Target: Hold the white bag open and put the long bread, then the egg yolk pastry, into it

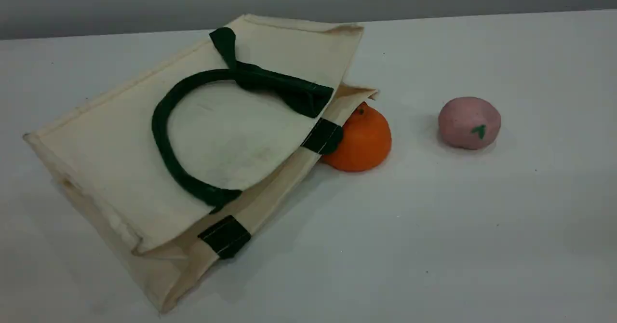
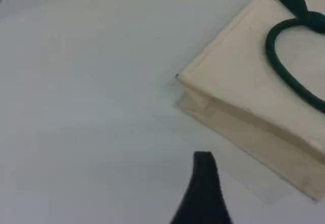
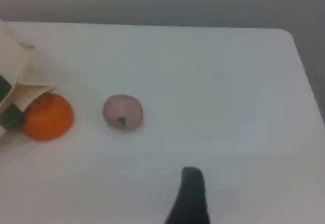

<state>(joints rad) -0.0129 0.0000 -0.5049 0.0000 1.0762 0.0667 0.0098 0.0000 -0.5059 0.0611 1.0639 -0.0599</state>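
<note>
One cream-white canvas tote bag (image 1: 111, 135), green strap handle (image 1: 161, 135): lying flat, soft, light, probably floppy; best taken by the upper rim at its mouth. Both the left gripper (image 2: 204, 183) and right gripper (image 3: 190, 193): jaws spread, holding nothing.

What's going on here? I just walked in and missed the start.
Nothing is being handled yet. The white bag lies flat on the table, its mouth toward an orange fruit sitting partly under the rim. A pink ball sits apart, further right. The left tool hangs open above bare table by the bag's closed end; the right tool hangs open short of the ball.
</note>
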